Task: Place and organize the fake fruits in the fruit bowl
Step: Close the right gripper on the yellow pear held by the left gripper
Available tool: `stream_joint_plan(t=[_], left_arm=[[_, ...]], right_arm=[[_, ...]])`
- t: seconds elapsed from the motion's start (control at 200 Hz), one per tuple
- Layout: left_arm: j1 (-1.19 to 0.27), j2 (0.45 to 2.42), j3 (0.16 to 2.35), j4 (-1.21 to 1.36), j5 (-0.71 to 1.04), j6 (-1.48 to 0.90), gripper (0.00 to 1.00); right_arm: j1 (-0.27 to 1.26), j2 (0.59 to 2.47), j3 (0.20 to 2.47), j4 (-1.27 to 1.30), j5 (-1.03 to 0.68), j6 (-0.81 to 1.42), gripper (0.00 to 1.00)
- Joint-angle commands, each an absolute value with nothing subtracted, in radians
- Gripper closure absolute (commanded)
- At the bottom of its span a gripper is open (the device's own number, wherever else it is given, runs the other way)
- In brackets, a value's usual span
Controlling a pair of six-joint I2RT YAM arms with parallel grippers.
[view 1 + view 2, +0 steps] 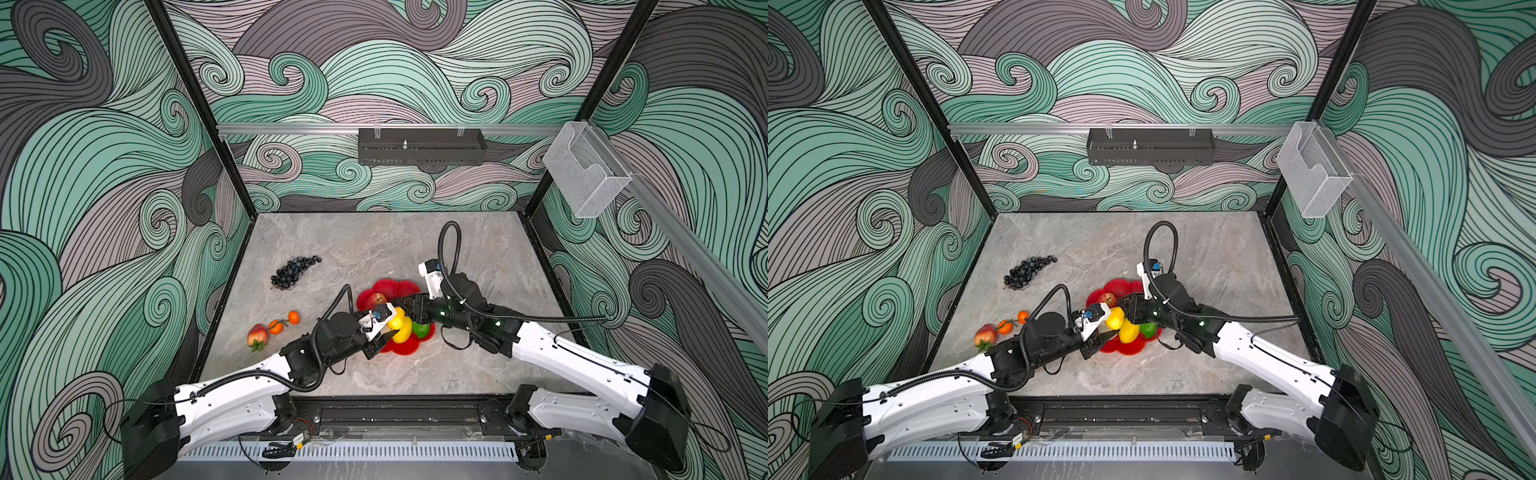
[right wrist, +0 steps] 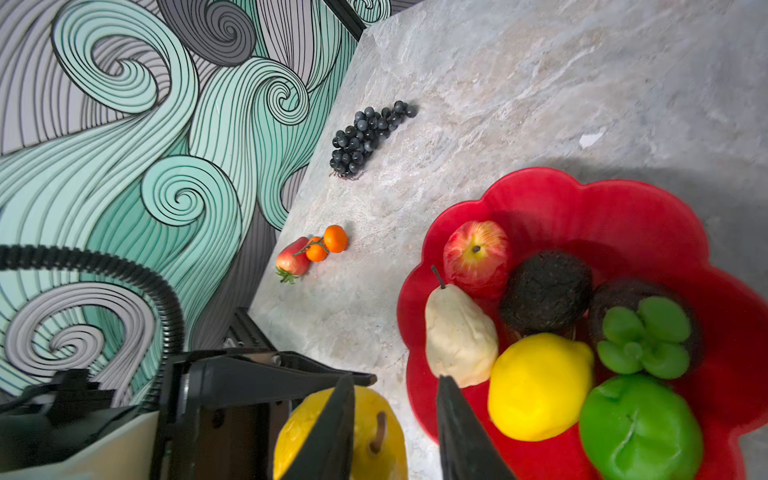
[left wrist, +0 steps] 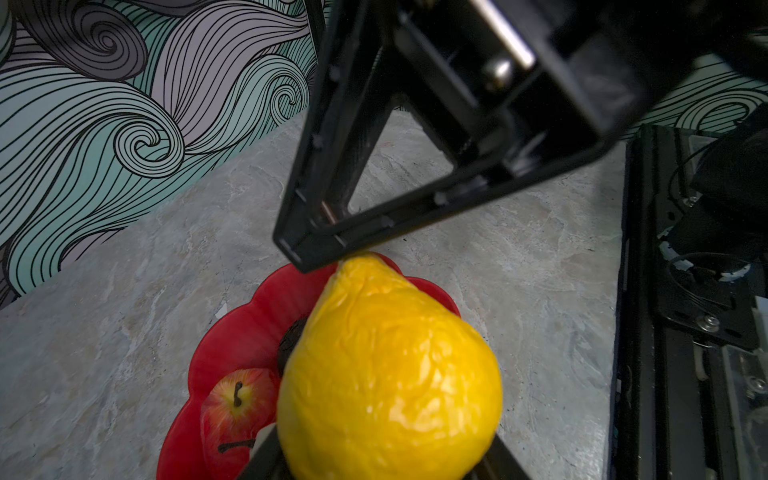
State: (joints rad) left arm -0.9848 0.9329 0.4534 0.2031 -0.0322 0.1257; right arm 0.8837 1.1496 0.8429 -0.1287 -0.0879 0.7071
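Yellow pear (image 3: 386, 374) clamped in left gripper (image 3: 382, 440) at bowl (image 1: 395, 286) edge, mid-frame in both top views; right gripper (image 2: 397, 380) at its tip, grip impossible to tell; grapes (image 1: 293, 270) farther left.

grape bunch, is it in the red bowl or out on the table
Out. In a top view the grape bunch lies on the bare table, left of the fruit bowl and clearly apart from it.

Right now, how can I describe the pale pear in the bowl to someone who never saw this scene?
Find the red flower-shaped bowl on the grey table. At its rim, between the red apple and the yellow lemon, lies the pear. It alone is pale beige, with a thin dark stem.
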Motion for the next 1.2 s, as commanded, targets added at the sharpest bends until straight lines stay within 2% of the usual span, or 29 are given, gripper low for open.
stream_joint_plan(t=[0.0, 0.17, 0.325, 0.385, 0.49, 0.56, 0.635, 0.941, 1.196], left_arm=[[-0.994, 0.94, 0.466, 0.234, -0.011, 0.145, 0.5], [-0.997, 0.958, 0.469, 0.236, -0.015, 0.15, 0.48], [-0.999, 0.972, 0.478, 0.224, -0.022, 0.15, 0.42], [-0.999, 0.97, 0.488, 0.203, -0.038, 0.142, 0.33], [-0.998, 0.954, 0.518, 0.113, -0.088, 0.1, 0.09], [-0.998, 0.925, 0.516, 0.091, -0.109, 0.089, 0.02], [-0.997, 0.865, 0.485, 0.112, -0.147, 0.075, 0.01], [-0.983, 0.633, 0.383, 0.155, -0.604, 0.011, 0.01], [-0.98, 0.603, 0.379, 0.141, -0.655, -0.001, 0.01]], right_arm=[[0.89, 1.156, 0.881, -0.145, -0.075, 0.672, 0.79], [0.891, 1.161, 0.893, -0.165, -0.068, 0.663, 0.96], [0.89, 1.161, 0.896, -0.169, -0.062, 0.649, 1.0], [0.893, 1.161, 0.9, -0.179, -0.049, 0.634, 1.0], [0.895, 1.16, 0.905, -0.207, -0.005, 0.587, 1.0], [0.9, 1.16, 0.909, -0.23, 0.043, 0.548, 1.0], [0.908, 1.166, 0.911, -0.253, 0.093, 0.509, 1.0], [1.007, 1.22, 0.907, -0.317, 0.262, 0.442, 1.0], [1.104, 1.284, 0.879, -0.308, 0.384, 0.434, 1.0]])
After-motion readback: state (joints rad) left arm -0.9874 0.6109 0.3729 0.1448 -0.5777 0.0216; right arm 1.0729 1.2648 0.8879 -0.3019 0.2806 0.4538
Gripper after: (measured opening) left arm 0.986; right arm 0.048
